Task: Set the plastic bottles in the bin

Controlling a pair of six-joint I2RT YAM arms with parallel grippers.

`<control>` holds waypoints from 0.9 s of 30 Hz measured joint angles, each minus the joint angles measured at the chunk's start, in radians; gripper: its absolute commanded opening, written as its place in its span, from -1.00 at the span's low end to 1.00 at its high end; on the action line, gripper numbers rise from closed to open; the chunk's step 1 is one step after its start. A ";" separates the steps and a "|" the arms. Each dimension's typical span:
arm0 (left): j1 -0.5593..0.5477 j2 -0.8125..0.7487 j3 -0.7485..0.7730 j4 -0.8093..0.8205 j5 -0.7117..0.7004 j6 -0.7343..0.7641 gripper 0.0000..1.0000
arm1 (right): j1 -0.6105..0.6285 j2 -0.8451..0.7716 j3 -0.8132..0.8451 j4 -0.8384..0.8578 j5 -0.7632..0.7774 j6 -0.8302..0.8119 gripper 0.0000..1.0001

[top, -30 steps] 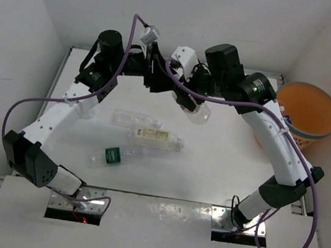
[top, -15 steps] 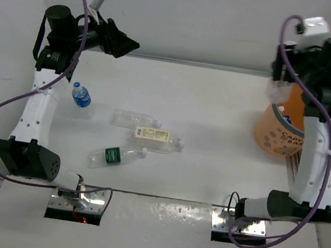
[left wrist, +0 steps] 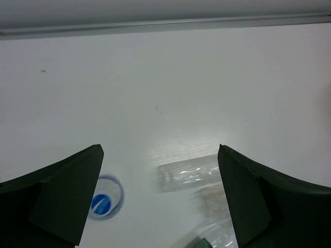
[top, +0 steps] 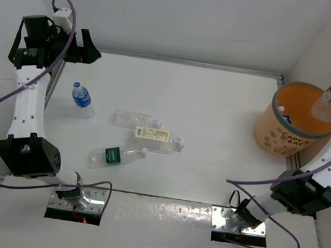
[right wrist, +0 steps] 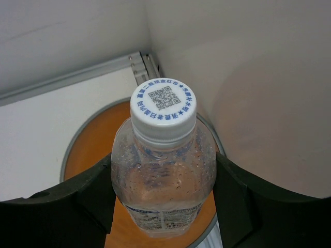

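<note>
One clear, white-capped bottle (right wrist: 163,175) hung upright over the mouth of the orange bin (top: 273,132), clamped between the right fingers (right wrist: 72,206). We judged the step in hand to be the drop: the next move called only for those fingers to part, with the bottle inside the grey rim. Four more bottles sat on the left half of the desk (top: 217,106), well apart from the bin: a blue-labelled one (top: 81,95) upright, and a nearly unlabelled one (top: 134,119), a cream-labelled one (top: 156,136) and a green-labelled one (top: 113,155) lying down. The left fingers (left wrist: 62,186) stood apart, empty.
</note>
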 measured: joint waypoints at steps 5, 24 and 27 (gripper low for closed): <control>0.103 -0.004 0.072 -0.127 -0.074 0.118 1.00 | -0.029 0.059 -0.064 -0.002 -0.027 0.010 0.42; 0.299 0.138 -0.050 -0.583 0.114 0.761 1.00 | 0.154 -0.016 -0.072 -0.045 -0.034 0.005 0.87; 0.292 0.106 -0.117 -0.557 0.114 0.814 1.00 | 0.219 -0.063 -0.072 -0.058 -0.035 -0.001 0.89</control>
